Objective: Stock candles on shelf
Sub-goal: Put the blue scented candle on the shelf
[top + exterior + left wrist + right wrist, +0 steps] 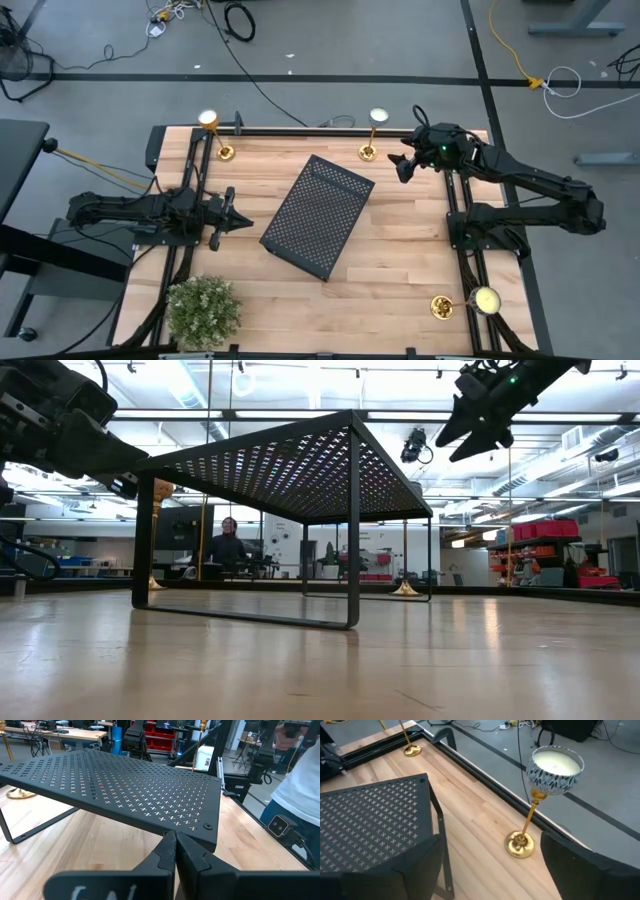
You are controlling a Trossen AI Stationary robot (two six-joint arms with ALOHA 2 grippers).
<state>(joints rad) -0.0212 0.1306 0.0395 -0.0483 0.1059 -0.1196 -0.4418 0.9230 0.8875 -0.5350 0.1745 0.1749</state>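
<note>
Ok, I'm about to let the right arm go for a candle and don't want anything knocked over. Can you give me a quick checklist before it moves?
1. Right tool open: ok, fingers spread wide in its wrist view.
2. Nearest candle upright and free at the table's far edge: ok.
3. Shelf top bare for stocking: ok, no candle on it.
4. Left tool out of the way: ok, shut, near the shelf's left side.
5. Other two candles standing: ok.
6. Person beside the table, clear of the arms: cannot tell.

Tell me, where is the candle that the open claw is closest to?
In the high view, that candle stands on the table's far edge, just right of the black shelf, with the open right gripper hovering right beside it.
</note>
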